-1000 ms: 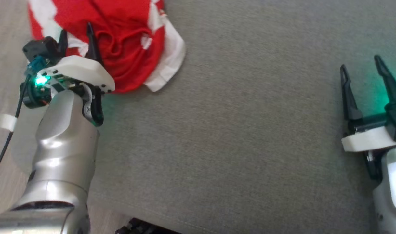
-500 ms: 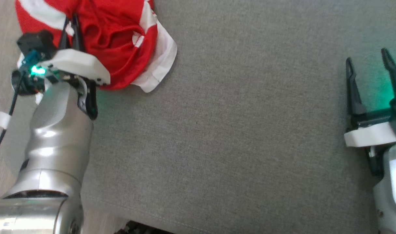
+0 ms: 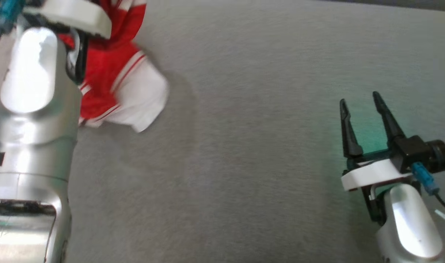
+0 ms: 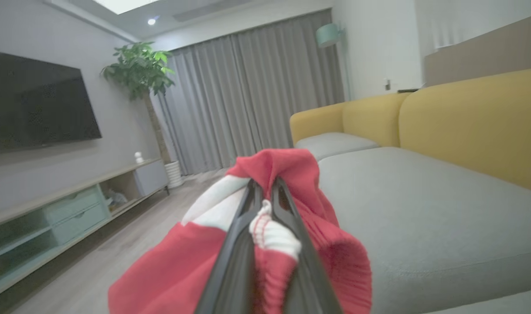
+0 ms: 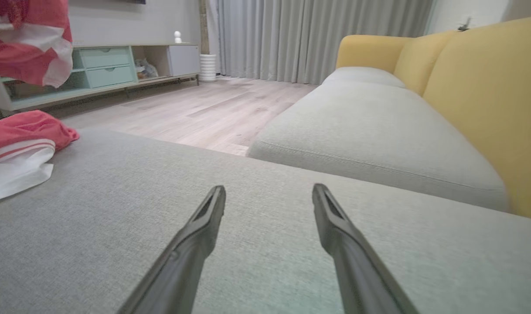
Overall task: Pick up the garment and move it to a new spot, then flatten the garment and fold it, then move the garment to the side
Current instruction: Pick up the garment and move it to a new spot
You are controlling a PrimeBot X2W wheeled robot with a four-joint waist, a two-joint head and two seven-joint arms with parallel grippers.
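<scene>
The garment is a red and white piece, bunched at the far left of the grey seat cushion. My left gripper is shut on a fold of the garment, with a white hem pinched between the fingers, and part of the cloth is raised off the seat. In the right wrist view the garment has its lower end lying on the cushion while its upper end hangs above. My right gripper stands open and empty over the cushion at the right, also seen as the right gripper.
A yellow sofa backrest runs along the far side of the seat. Wooden floor lies past the cushion's left edge. A low cabinet, a wall TV and a potted plant stand across the room.
My left gripper has shut on the garment and raised it, so the cloth now hangs stretched from the fingers. The head view has shifted. The right gripper stays open.
</scene>
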